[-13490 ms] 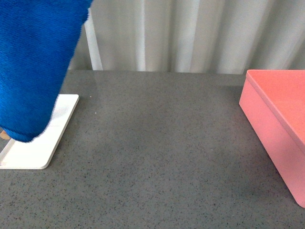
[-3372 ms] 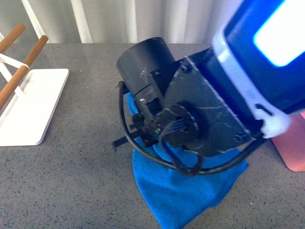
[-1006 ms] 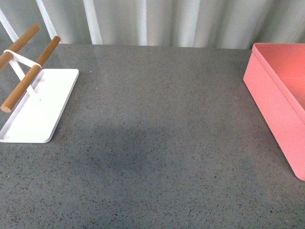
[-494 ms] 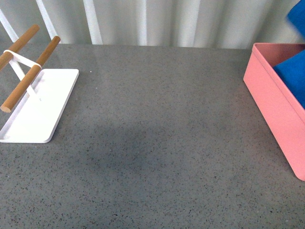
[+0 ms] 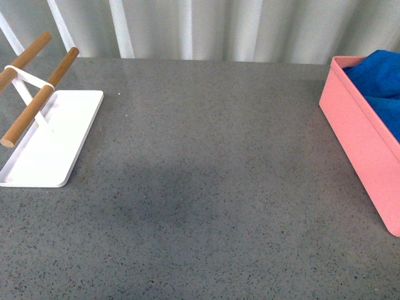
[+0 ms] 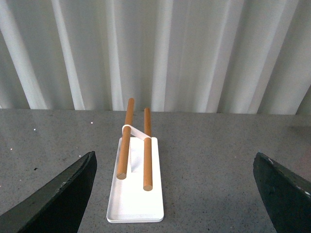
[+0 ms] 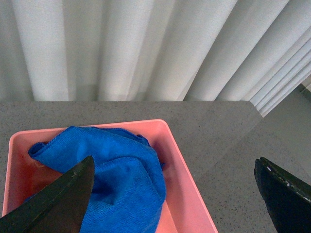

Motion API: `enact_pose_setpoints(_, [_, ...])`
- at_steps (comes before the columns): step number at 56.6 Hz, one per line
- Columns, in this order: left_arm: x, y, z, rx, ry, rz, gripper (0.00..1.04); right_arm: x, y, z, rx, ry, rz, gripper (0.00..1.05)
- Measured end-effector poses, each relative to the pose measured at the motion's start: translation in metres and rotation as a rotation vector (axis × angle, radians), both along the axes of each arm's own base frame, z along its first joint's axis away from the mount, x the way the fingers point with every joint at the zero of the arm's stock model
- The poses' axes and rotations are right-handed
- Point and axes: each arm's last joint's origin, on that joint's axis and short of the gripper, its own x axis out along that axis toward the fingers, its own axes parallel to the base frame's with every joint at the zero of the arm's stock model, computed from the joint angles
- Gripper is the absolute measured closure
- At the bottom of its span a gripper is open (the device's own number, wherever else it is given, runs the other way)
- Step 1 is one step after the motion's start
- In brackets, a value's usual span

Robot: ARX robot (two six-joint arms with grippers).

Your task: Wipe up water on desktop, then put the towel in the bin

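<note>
Front view: desktop (image 5: pixel 206 187), dark speckled grey, bare across the middle; fainter darker patch near centre. White tray (image 5: pixel 50 140) with two wooden rods (image 5: pixel 37 94) at far left, as half a second earlier. Bin (image 5: pixel 359 137), salmon pink, at right edge; towel (image 5: pixel 378 78) inside, now heaped higher against the far wall than half a second ago. No arm seen here. Left wrist view: left gripper (image 6: pixel 175 194) spread wide, both dark fingers (image 6: pixel 58 199) at the frame's lower corners, nothing between; white tray and rods on the desktop beyond, pleated curtain (image 6: pixel 160 53) behind. Right wrist view: right gripper (image 7: pixel 175 196) released, fingers wide apart, empty, above the bin; towel crumpled inside, no longer hanging from the gripper.
</note>
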Motion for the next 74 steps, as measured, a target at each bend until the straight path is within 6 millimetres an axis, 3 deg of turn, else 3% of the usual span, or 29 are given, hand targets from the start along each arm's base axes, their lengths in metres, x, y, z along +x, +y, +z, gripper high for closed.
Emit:
enact_pose_setpoints(6, [0.000,0.000,0.000,0.000,0.000,0.000,0.07,0.000,-0.001,0.000,0.020,-0.023,0.025,0.08])
enact_pose_setpoints(10, [0.000,0.000,0.000,0.000,0.000,0.000,0.07,-0.007,0.001,-0.001,0.122,-0.183,0.220,0.20])
enact_pose_setpoints(14, [0.000,0.000,0.000,0.000,0.000,0.000,0.07,-0.026,0.008,-0.006,0.182,-0.271,0.339,0.34])
enact_pose_setpoints(22, [0.000,0.000,0.000,0.000,0.000,0.000,0.07,-0.061,0.017,-0.015,0.217,-0.291,0.351,0.61])
enact_pose_setpoints(36, [0.000,0.000,0.000,0.000,0.000,0.000,0.07,-0.102,0.025,-0.029,0.229,-0.283,0.344,1.02])
enact_pose_setpoints(46, [0.000,0.000,0.000,0.000,0.000,0.000,0.07,-0.125,0.037,-0.034,0.233,-0.284,0.356,1.01])
enact_pose_setpoints(74, [0.000,0.000,0.000,0.000,0.000,0.000,0.07,-0.171,0.037,-0.050,0.233,-0.281,0.350,1.01])
